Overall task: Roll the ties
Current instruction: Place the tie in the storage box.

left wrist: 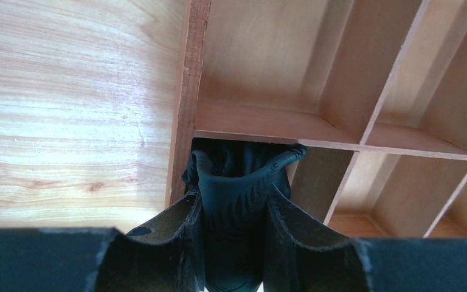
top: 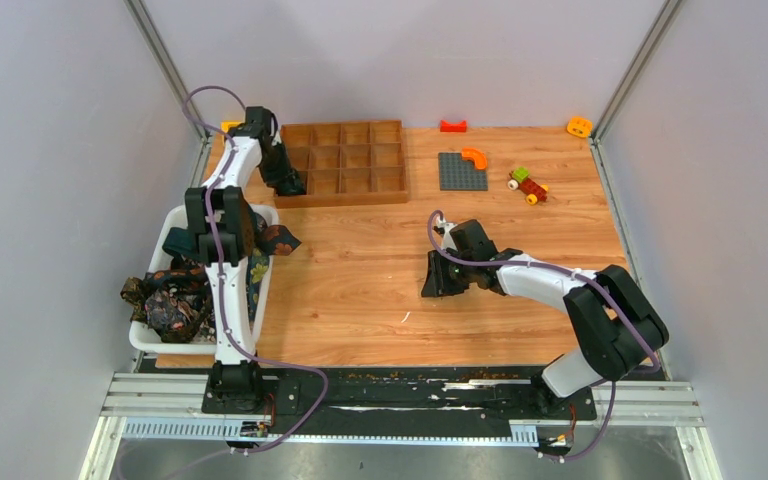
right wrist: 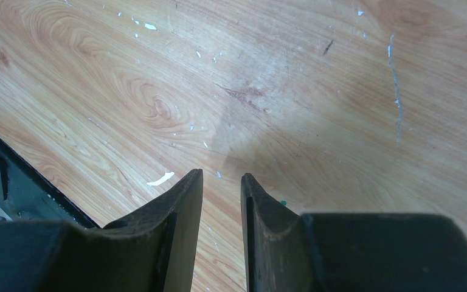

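Note:
A dark rolled tie (left wrist: 234, 182) is between the fingers of my left gripper (left wrist: 234, 194), which is opening. The roll sits in the near-left corner compartment of the wooden divided tray (left wrist: 185, 91). From above, the left gripper (top: 287, 181) is at that corner of the tray (top: 345, 160), and the roll is hidden under it. More ties lie in the white basket (top: 150, 340) at the left: a brown patterned tie (top: 165, 300), a teal tie (top: 258, 280), and a dark tie (top: 280, 240) draped over the rim. My right gripper (top: 438, 275) (right wrist: 222, 176) hangs low over bare table, open with nothing between its fingers.
A grey baseplate (top: 460, 172) with an orange curved piece, a small toy car (top: 528, 185), a red brick (top: 453, 126) and an orange block (top: 579, 126) lie at the back right. Grey walls close in both sides. Bare wood surrounds the right gripper.

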You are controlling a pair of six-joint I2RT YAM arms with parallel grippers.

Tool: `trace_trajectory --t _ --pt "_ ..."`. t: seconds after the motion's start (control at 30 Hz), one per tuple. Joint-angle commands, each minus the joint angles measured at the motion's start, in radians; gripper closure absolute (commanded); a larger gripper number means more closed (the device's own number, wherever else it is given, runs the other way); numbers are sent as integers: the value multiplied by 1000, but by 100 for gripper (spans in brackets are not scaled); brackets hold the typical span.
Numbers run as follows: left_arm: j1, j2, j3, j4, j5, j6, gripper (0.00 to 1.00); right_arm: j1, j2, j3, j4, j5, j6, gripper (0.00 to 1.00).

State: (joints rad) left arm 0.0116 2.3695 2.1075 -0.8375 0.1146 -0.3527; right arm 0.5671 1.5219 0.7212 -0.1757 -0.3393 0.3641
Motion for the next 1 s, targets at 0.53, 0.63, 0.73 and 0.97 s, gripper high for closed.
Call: trace_trajectory --t 0.53,0.63,0.73,0.97 --pt "-96 -103 -249 87 -76 -45 52 2 14 43 29 -14 -15 70" --pt "-120 -100 -259 87 -104 -6 54 2 12 42 30 -13 -14 70" --pt "-145 -91 -261 81 -163 52 57 3 13 41 31 -13 -14 70" --pt "-147 -30 -228 28 -230 79 64 3 30 55 20 -18 -16 70"
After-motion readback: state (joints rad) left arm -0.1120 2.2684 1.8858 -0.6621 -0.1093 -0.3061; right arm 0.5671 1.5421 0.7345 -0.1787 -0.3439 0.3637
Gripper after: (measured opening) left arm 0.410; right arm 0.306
